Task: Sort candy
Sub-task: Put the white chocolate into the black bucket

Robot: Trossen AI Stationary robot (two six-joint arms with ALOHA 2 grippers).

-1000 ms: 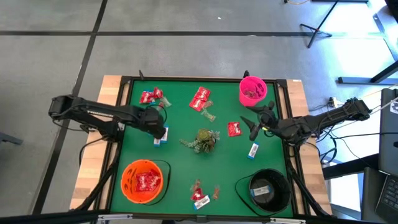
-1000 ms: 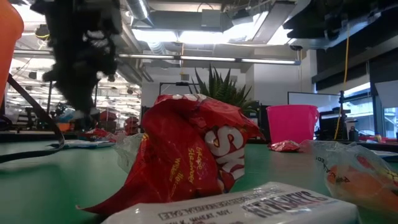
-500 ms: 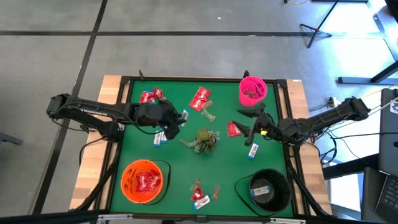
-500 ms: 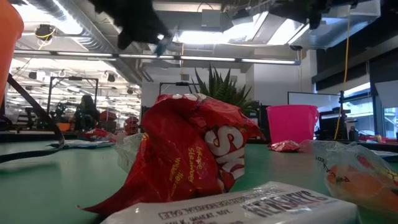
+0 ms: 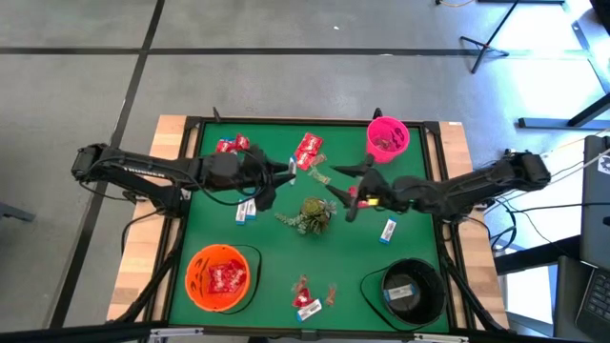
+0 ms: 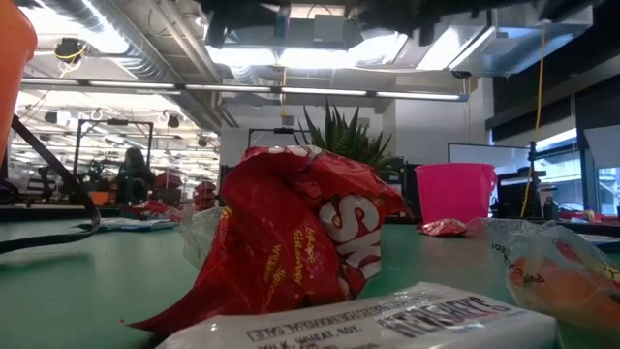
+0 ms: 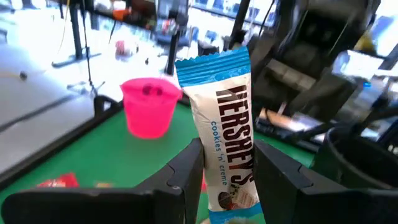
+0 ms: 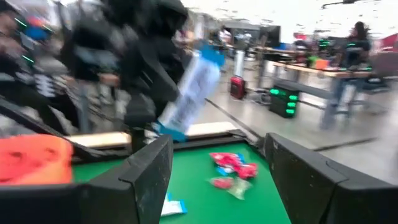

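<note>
Now that the left gripper [image 7: 227, 163], clamped on a white-and-blue packet [image 7: 227, 140], has swung toward the spread-fingered right gripper [image 8: 217, 162] facing it, a handover looks imminent.

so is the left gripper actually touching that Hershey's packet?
Touching. The left wrist view shows the left gripper with a finger pressed on each side of the white-and-blue Hershey's packet, holding it upright, no gap showing.

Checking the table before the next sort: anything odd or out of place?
Only the green leafy sprig at mid-table, among the candy and not a sweet. The left claw holds a white-and-blue Hershey's packet aloft, facing the open right claw.
</note>
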